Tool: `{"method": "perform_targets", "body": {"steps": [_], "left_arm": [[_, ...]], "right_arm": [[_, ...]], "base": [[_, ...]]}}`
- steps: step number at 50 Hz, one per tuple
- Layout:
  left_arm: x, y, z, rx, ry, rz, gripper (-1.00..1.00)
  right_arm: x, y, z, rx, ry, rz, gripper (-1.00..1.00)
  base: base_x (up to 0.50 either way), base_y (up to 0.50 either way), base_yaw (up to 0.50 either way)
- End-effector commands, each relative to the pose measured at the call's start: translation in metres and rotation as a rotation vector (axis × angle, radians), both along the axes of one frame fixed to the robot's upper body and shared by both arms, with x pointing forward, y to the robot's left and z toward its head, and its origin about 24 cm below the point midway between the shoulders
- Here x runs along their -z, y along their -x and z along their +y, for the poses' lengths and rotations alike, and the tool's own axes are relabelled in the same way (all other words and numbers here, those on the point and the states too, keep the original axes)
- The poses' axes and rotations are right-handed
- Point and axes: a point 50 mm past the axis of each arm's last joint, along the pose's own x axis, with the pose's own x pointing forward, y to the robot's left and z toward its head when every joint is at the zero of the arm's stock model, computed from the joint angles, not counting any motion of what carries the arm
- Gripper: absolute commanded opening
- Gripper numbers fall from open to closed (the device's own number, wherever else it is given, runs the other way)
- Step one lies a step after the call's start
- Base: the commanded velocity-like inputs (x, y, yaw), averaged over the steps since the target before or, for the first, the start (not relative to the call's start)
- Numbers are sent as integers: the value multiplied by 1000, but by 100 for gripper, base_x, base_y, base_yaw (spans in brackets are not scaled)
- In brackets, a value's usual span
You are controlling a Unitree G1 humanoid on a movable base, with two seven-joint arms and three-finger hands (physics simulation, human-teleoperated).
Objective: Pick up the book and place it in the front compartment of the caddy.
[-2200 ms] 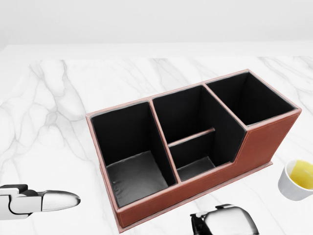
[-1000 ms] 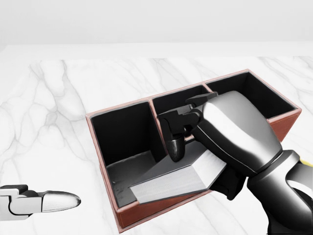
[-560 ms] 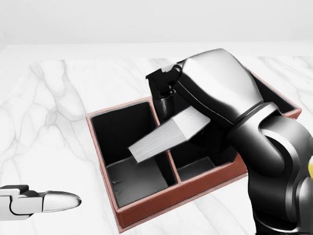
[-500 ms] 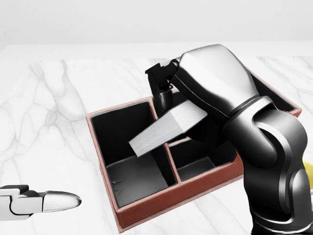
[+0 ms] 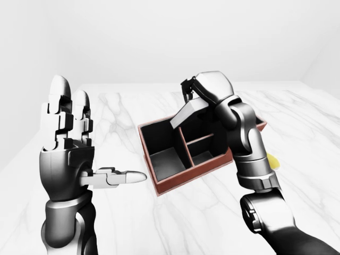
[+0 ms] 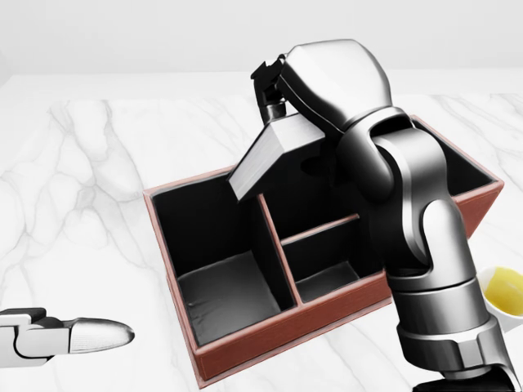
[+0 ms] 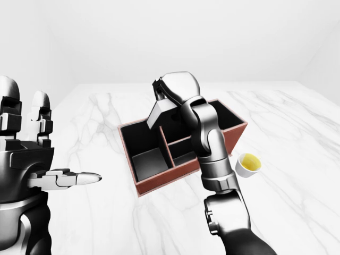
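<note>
1. Your right hand (image 6: pixel 282 90) is gripping the book (image 6: pixel 265 153) with its fingers closed round the top end, holding it in the air above the caddy (image 6: pixel 270 343)
2. The book is hanging tilted, its pale page edge facing the lower left of the head view, its lower corner hovering over the divider between the large left compartment and the two smaller middle ones; it is not resting inside any compartment
3. Your right arm is reaching across the caddy from the bottom right of the head view, hiding much of the right-hand compartment
4. Your left hand (image 5: pixel 66 154) is standing raised well to the left of the caddy, fingers spread upright and thumb pointing toward it, holding nothing
5. A white cup (image 7: pixel 248 164) with yellow contents is sitting on the marble table (image 6: pixel 98 180) just right of the caddy
</note>
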Motion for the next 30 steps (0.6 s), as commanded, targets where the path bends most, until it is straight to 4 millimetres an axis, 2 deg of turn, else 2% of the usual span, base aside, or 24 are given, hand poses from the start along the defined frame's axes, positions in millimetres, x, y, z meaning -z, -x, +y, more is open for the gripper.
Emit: {"method": "perform_targets", "body": {"steps": [1, 17, 30], "left_arm": [[0, 0, 0, 0, 1, 0, 100], [0, 0, 0, 0, 1, -2, 100], [-1, 1, 0, 2, 0, -3, 100]], "right_arm": [[-1, -20, -6, 67, -8, -41, -100], [2, -30, -8, 107, 8, -63, -100], [17, -46, -14, 157, 22, -37, -100]], "base": [[0, 0, 0], [0, 0, 0], [0, 0, 0]]}}
